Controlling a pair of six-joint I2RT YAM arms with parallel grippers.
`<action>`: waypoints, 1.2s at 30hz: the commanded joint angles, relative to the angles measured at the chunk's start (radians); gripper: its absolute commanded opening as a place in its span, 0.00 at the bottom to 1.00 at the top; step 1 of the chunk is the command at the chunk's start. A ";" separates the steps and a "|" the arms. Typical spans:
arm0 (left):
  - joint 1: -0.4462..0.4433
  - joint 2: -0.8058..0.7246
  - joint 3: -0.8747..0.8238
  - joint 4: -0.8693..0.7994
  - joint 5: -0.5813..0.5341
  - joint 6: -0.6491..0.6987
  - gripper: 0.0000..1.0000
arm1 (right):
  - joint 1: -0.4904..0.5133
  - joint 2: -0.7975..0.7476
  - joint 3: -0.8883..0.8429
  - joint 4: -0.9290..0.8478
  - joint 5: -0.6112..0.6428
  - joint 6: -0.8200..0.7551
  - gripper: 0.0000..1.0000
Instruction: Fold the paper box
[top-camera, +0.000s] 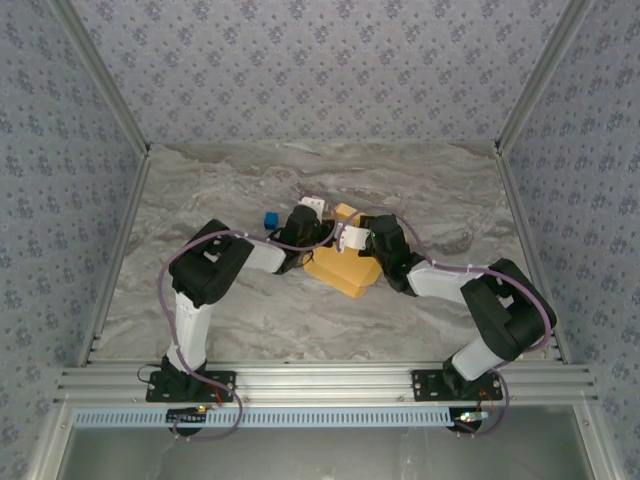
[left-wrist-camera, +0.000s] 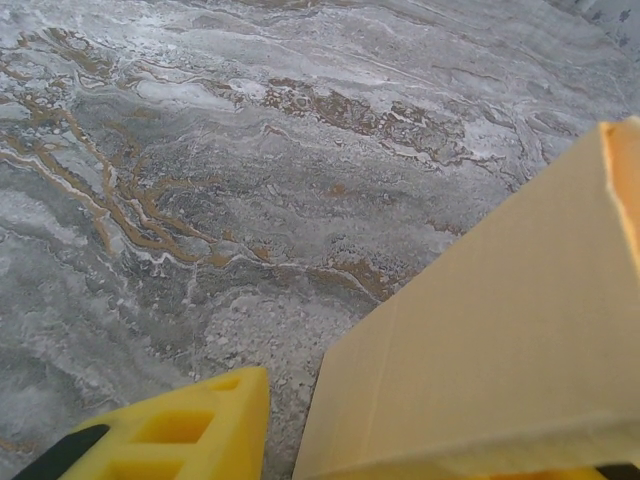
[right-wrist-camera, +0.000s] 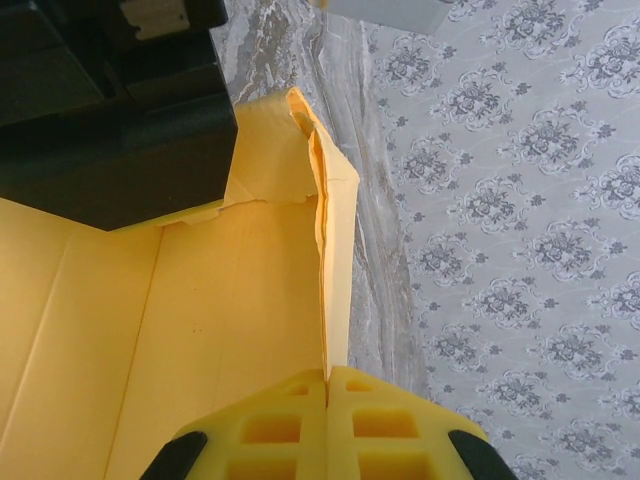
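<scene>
Right pincer (right-wrist-camera: 327, 375) clamps a raised wall of the paper box (top-camera: 345, 268), mid-worktop (top-camera: 430, 190) between both arms. Left pincer (left-wrist-camera: 420, 440) stands open at a panel. Folding seems midway; next, probably press that panel upright.

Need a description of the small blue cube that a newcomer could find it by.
Start at the marble table; near its middle two arms meet over a yellow-orange box. The cube sits by the left arm near its wrist, on the side away from the box. It is tiny and the one blue thing among black arms and yellow card.
</scene>
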 joint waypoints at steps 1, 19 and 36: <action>0.022 0.030 0.037 -0.065 -0.114 -0.037 0.34 | 0.003 -0.012 -0.016 -0.089 -0.011 0.022 0.00; -0.038 0.031 0.078 -0.096 -0.281 -0.151 0.33 | 0.011 -0.012 -0.027 -0.078 0.004 0.050 0.00; 0.028 -0.115 -0.108 0.061 0.103 0.077 0.51 | -0.032 -0.042 0.016 -0.159 -0.045 0.087 0.00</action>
